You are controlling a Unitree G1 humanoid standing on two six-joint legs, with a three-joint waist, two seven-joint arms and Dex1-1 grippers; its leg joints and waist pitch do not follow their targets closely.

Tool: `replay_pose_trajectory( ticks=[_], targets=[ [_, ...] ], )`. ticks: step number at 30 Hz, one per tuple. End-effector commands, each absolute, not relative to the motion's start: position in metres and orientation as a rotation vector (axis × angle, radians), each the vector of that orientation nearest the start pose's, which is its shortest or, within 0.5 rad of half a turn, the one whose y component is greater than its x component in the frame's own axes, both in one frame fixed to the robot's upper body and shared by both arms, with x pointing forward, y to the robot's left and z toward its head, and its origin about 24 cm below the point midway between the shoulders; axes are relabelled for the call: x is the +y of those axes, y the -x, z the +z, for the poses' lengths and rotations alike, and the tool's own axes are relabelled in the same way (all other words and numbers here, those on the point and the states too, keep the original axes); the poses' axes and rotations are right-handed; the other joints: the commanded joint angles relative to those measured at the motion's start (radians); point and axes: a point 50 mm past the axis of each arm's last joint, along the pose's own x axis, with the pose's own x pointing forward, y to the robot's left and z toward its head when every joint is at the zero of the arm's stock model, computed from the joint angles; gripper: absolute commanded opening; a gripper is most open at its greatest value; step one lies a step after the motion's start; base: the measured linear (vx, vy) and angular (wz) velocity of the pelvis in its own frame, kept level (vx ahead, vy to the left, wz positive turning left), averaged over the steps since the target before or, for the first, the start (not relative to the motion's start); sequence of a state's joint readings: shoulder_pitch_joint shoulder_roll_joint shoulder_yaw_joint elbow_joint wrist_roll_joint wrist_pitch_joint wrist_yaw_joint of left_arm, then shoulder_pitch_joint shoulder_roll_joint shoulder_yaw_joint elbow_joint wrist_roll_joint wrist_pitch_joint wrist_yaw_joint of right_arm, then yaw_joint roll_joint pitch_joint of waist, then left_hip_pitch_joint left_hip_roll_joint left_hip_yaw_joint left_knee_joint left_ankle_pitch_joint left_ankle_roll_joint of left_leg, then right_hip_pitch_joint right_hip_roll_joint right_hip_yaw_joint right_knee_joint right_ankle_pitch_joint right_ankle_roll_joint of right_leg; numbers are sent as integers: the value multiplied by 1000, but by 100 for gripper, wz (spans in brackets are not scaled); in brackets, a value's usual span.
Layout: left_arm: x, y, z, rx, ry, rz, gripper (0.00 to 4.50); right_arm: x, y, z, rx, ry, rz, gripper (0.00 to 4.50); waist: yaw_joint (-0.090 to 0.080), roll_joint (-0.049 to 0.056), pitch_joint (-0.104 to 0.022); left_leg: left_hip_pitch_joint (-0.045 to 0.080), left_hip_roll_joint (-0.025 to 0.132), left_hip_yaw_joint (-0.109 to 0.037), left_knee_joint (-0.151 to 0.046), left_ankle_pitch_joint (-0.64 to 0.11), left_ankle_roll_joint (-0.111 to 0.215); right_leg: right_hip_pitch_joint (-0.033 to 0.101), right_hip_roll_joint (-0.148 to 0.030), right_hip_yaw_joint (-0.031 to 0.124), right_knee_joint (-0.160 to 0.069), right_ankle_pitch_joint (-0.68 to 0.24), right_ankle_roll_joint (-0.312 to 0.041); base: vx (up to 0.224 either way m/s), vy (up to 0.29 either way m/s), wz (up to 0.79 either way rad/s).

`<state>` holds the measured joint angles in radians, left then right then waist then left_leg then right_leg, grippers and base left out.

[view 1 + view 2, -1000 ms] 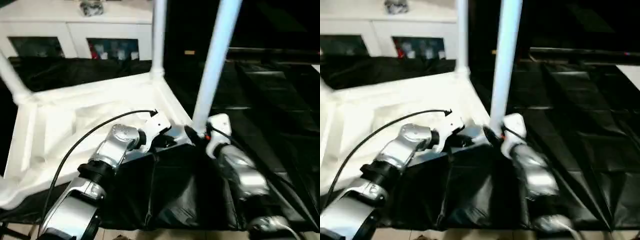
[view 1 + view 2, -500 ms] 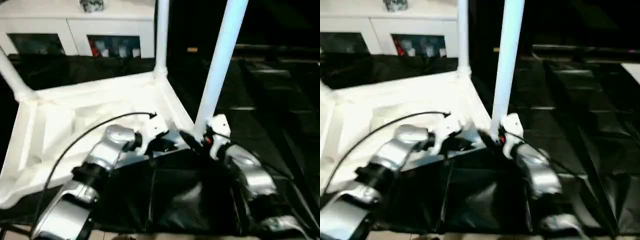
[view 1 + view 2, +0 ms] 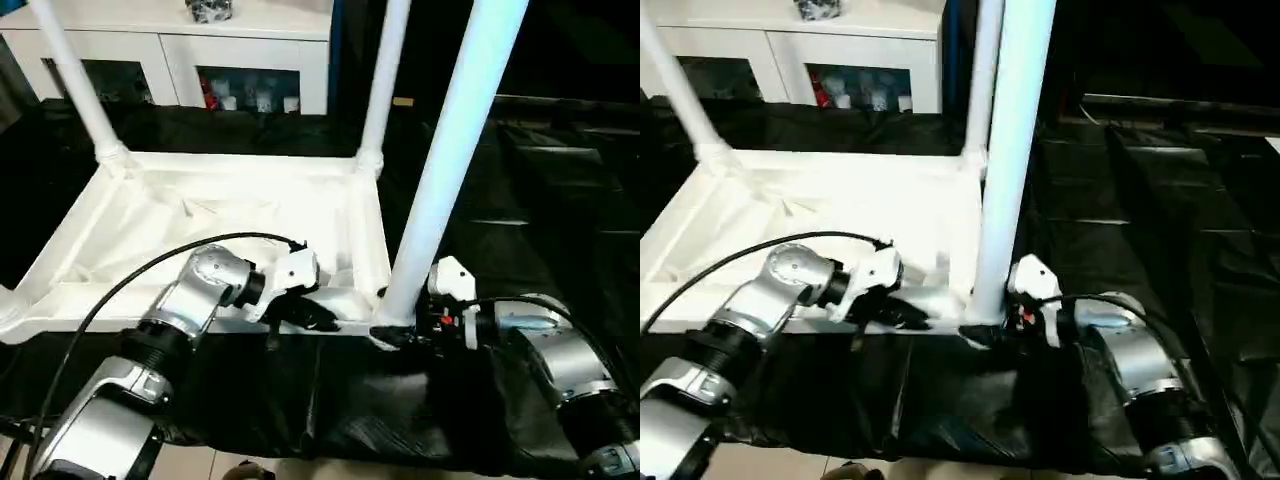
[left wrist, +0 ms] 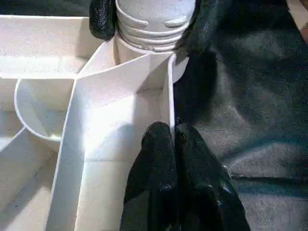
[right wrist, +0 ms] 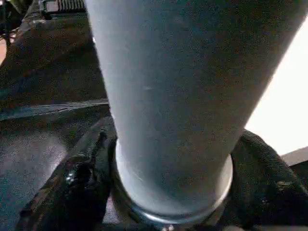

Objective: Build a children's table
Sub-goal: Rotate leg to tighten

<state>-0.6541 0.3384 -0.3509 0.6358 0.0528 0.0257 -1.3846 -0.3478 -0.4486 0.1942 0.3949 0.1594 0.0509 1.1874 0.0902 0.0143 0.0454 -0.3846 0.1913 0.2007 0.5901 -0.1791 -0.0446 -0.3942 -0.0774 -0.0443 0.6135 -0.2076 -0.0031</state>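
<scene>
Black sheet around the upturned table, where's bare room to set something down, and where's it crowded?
Free: the black sheet right of the near leg, and the strip between cabinet and tabletop. Crowded: the near right corner, where the left gripper pinches the rim and the right gripper clasps the leg's base.

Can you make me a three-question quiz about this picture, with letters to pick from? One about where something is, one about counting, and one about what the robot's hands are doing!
1. Where does the tabletop lie?
A. on a black sheet
B. on green grass
C. on a red rug

2. How many legs stand up from it?
A. none
B. one
C. at least three

3. What is the right gripper doing?
A. hanging high in the air
B. wrapped around a leg's base
C. holding a cup

Answers: 1 A, black sheet shows all around; 2 C, three white tubes rise from corners; 3 B, its black fingers sit either side of the tube.
</scene>
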Motion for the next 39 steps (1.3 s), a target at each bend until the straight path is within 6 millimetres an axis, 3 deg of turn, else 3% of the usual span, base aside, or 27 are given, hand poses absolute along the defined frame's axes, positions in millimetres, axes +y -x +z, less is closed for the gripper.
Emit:
replay_pose_trajectory(
  ticks=[1,5,6,10,11,14,17,18,19,22,24,27,29,33,39],
  targets=[
    [111,-315,63,454,-520,-1616,0,-167,-275,31,395,253,1292,299,-1,-10,-61,23,48,-19,-63,-158,73,42,-68,37,-64,-57,-261,0,0,0],
    [110,-315,64,451,-520,-1619,0,-163,-274,31,390,235,1294,281,-1,-11,-62,22,46,-18,-62,-154,80,43,-67,36,-63,-49,-266,0,0,0],
    [108,-315,64,447,-512,-1618,0,-161,-273,30,382,210,1285,277,0,-3,-61,23,48,-19,-63,-163,77,42,-68,36,-65,-66,-267,0,0,0],
    [99,-317,61,434,-492,-1570,0,-157,-271,28,360,124,1229,274,2,-7,-60,24,49,-19,-65,-176,69,41,-68,37,-67,-74,-265,0,0,0],
    [90,-320,58,434,-488,-1503,0,-153,-274,24,344,90,1137,274,-1,-8,-59,25,49,-19,-67,-190,62,38,-68,37,-69,-94,-263,0,0,0],
    [73,-320,53,430,-445,-1453,0,-146,-283,16,335,69,956,273,-9,-7,-48,33,46,-22,-75,-272,19,31,-73,38,-87,-247,-243,0,0,0],
    [51,-317,47,439,-393,-1412,0,-132,-291,8,327,11,773,273,-26,-8,-40,39,44,-36,-89,-382,-31,30,-75,36,-108,-457,-167,0,0,0],
    [46,-317,46,441,-386,-1397,0,-128,-293,6,330,-9,744,273,-29,-8,-41,39,44,-37,-89,-390,-34,29,-76,36,-109,-463,-162,0,0,0],
    [46,-317,46,441,-386,-1397,0,-128,-293,6,330,-9,744,273,-36,-8,-42,39,43,-39,-90,-392,-34,29,-76,37,-111,-455,-157,0,0,0],
    [28,-319,44,438,-353,-1318,0,-101,-302,3,329,-40,612,273,-46,-3,-41,41,39,-36,-89,-407,-35,20,-72,39,-114,-438,-163,0,0,0],
    [25,-320,44,436,-355,-1303,0,-91,-306,6,298,-15,583,273,-53,-7,-41,39,38,-41,-91,-423,-40,23,-74,35,-116,-466,-150,0,0,0],
    [27,-320,44,438,-368,-1288,0,-84,-310,10,268,-22,563,273,-60,-11,-42,40,38,-42,-91,-436,-32,17,-75,36,-121,-483,-140,0,0,0],
    [31,-320,43,441,-372,-1287,0,-85,-310,13,261,-80,586,328,-59,-12,-42,37,40,-41,-93,-424,-21,22,-74,37,-121,-462,-141,0,0,0],
    [44,-320,43,440,-379,-1299,0,-94,-308,18,228,-27,688,379,-58,-10,-47,30,44,-38,-97,-373,-5,31,-70,37,-108,-325,-174,0,0,0],
    [55,-318,47,413,-397,-1357,0,-112,-296,22,208,56,868,388,-48,-16,-56,27,42,-25,-81,-252,52,42,-70,41,-93,-158,-220,9,-4,0]
  ],
)
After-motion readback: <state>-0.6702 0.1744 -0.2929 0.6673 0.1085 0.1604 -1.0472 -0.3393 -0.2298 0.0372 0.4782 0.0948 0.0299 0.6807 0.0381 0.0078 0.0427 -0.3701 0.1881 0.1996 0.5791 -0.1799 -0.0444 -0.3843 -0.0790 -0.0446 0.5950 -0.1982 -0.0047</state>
